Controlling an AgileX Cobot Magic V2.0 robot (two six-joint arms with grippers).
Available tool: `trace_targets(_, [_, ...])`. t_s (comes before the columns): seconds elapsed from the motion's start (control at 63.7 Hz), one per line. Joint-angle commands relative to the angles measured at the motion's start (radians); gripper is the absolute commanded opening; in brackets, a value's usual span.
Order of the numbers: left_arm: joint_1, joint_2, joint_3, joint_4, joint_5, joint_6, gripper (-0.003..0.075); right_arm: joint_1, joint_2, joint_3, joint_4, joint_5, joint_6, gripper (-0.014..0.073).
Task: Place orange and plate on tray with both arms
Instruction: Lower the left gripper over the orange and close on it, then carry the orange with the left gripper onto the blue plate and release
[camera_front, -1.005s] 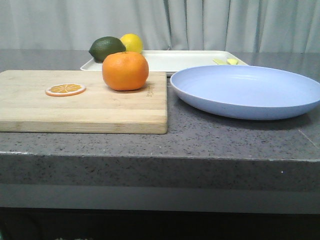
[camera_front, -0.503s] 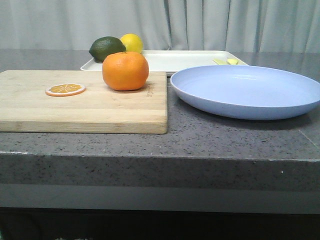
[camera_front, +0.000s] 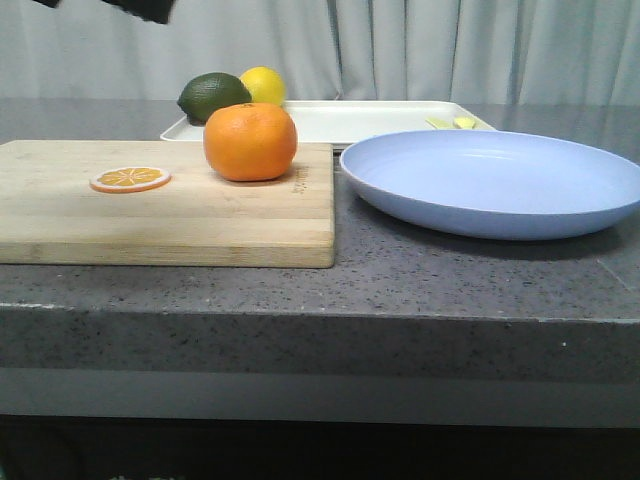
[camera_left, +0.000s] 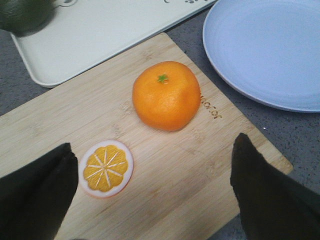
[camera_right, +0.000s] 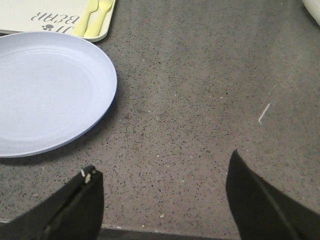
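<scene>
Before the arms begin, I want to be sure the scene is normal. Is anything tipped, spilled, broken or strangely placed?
Nothing stands out. The orange sits whole on the cutting board beside an orange slice. The plate lies flat on the counter, undamaged. The tray is level behind them. No spill is visible.

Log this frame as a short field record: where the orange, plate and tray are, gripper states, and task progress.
orange: on the wooden cutting board, beside an orange slice
plate: on the counter, right of the board, not on the tray
tray: behind both; lime at its left end, lemon by it
left gripper: open, above the board, holding nothing
right gripper: open, over bare counter beside the plate
progress: nothing grasped or placed yet
</scene>
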Motion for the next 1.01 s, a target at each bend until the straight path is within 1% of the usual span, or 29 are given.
trace_targets(0.0, [-0.015,0.07,-0.086,0.008,-0.068,0.002,0.061,-0.005,0.016,-0.027,-0.018,-0.063,-0.008,0.0531])
trace_targets(0.22, [-0.015,0.266,-0.242,0.008,-0.029,0.002,0.061,-0.005,0.016,-0.027,-0.018,-0.063,-0.008,0.0531])
trace_targets(0.456, [-0.015,0.416,-0.367,-0.011,0.022,0.002,0.061,-0.005,0.016,-0.027,-0.018,-0.063,-0.008,0.0531])
trace_targets(0.613, [-0.015,0.484,-0.403,-0.011,0.018,0.002,0.061,-0.005,0.016,-0.027,-0.018,-0.063,-0.008,0.0531])
trace_targets(0.801, [-0.015,0.523,-0.405,-0.011,0.024,0.002,0.0609,-0.005,0.016,-0.027,-0.018,-0.063,-0.008,0.0531])
trace_targets(0.88, [-0.015,0.525,-0.405,-0.011,0.024,0.002,0.0589,-0.005,0.016,-0.027,-0.018,-0.063,-0.008,0.0531])
trace_targets(0.99, [-0.015,0.525,-0.405,-0.011,0.022,0.002,0.0499,-0.005,0.016,-0.027,-0.018,-0.063,-0.008,0.0531])
